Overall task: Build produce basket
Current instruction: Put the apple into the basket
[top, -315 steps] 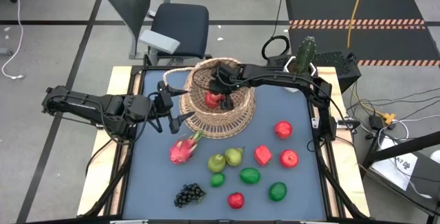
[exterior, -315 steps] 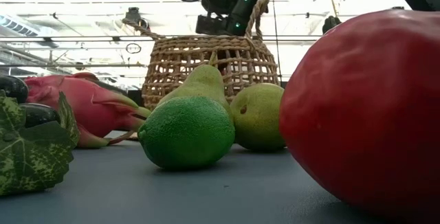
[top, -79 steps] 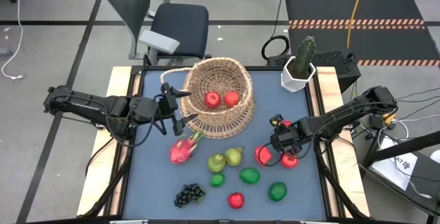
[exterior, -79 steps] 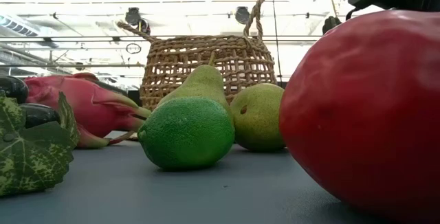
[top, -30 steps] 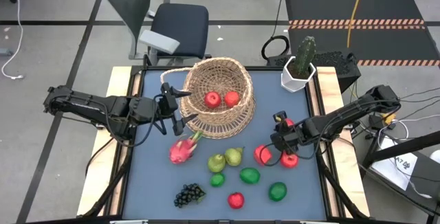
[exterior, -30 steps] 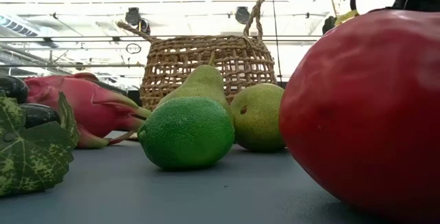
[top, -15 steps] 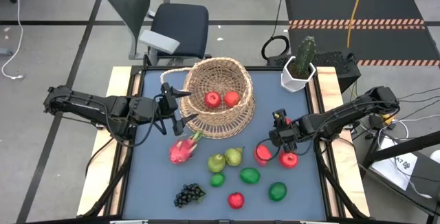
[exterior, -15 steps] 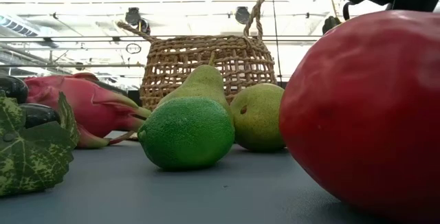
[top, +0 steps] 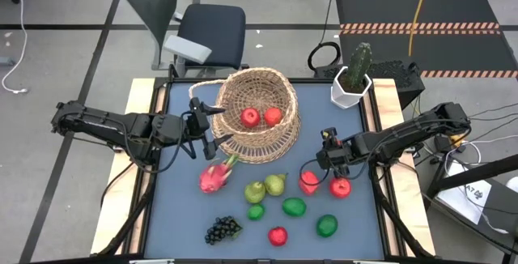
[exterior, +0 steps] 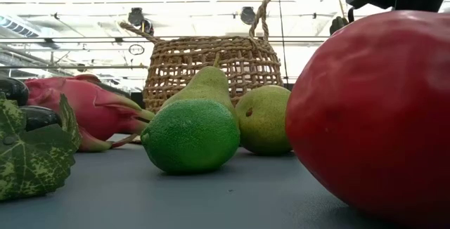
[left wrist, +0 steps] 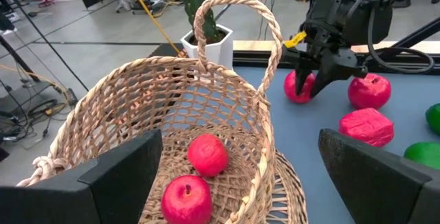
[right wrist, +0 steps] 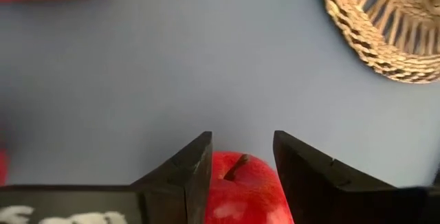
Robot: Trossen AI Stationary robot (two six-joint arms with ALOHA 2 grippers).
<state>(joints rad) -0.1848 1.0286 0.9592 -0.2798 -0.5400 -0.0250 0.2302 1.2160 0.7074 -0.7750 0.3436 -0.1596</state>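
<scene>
A: Why is the left hand (top: 212, 130) at the basket (top: 257, 110)?

B: Prob. just waiting there. Its fingers are spread wide, both clear of the near wall, nothing clenched. Two apples (left wrist: 198, 176) lie inside already.

A: And the right hand (right wrist: 240, 157)?

B: Over the tabletop (top: 186, 207) right of the basket, fingers on both sides of a red apple (right wrist: 246, 189). The apple looks not yet grasped, w/ the stem up between them.

A: The rest of the produce (top: 275, 207)?

B: On the tabletop, front of the basket, not yet packed.
</scene>
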